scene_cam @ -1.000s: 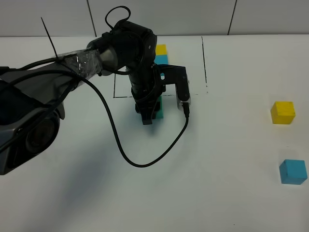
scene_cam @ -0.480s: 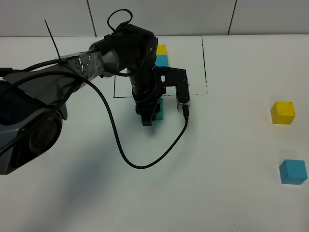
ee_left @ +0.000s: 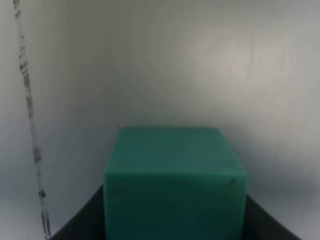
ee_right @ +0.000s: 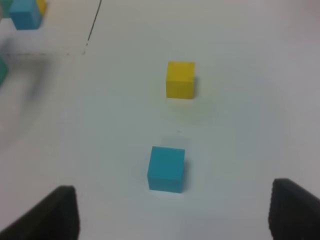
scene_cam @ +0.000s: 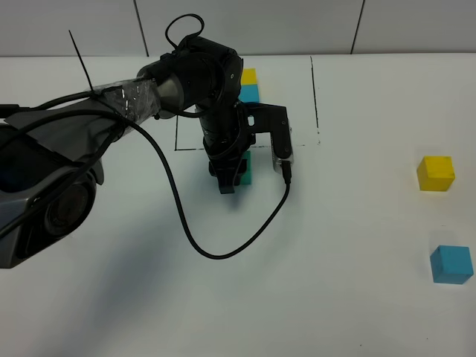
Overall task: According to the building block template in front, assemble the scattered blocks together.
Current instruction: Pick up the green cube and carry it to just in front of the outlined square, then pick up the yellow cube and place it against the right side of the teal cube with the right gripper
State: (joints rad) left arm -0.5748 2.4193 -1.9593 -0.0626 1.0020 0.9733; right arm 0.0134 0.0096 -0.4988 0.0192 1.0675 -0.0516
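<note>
My left gripper is shut on the teal-green cube, low over the table just in front of the template's front line. In the left wrist view the cube fills the gap between the fingers. The template's yellow cube and blue cube show behind the arm inside the black outline; its green cube is hidden. The loose yellow cube and sky-blue cube lie at the far right. My right gripper is open above them, with the yellow cube and blue cube ahead.
A black cable loops from the left arm onto the table in front of the gripper. The left arm's bulky body covers the left side. A tiled wall runs along the table's back edge.
The left gripper with the teal-green cube has hardly moved. The loose yellow and blue cubes have not moved.
</note>
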